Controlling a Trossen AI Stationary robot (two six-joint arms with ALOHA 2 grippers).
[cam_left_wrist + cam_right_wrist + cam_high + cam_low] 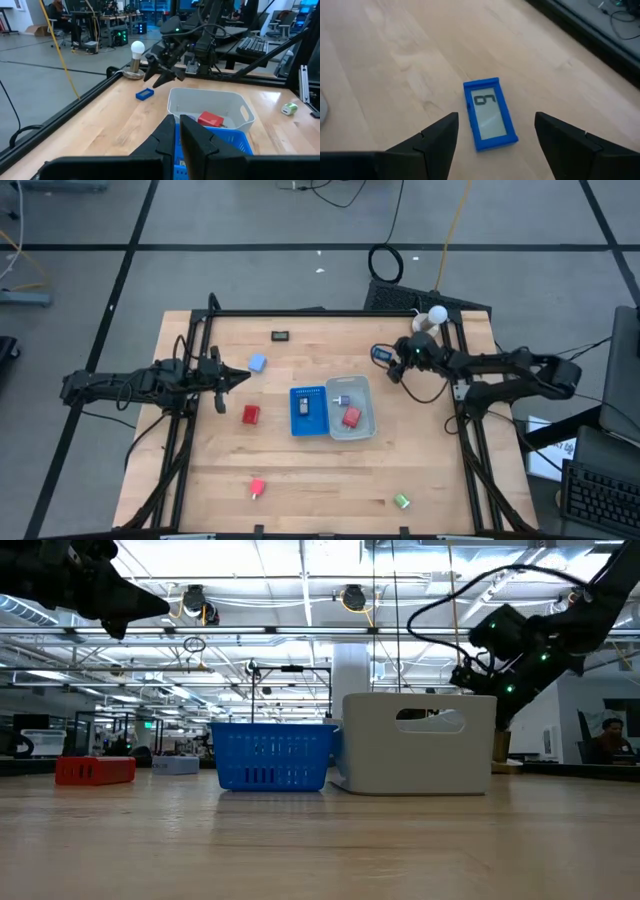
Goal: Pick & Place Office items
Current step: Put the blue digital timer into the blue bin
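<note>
A dark blue flat rectangle with a pale display [490, 114] lies flat on the wood near the table's far right [381, 355]. My right gripper [496, 120] hovers open above it, slanting down, one finger on either side and clear of it [162, 75]. My left gripper [235, 377] waits shut above the table's left side [177, 125]. Other office items lie loose: a pale blue block [257, 364], a red block [250, 415], a black rectangle [281, 335], a small red piece [257, 488] and a green piece [401, 501].
A blue ribbed tray [308, 410] and a light grey tray [366, 430] stand side by side at mid-table; the grey one holds a red block [351, 417]. A lamp bulb [436, 317] stands at the far right corner. A black frame [300, 312] rims the table.
</note>
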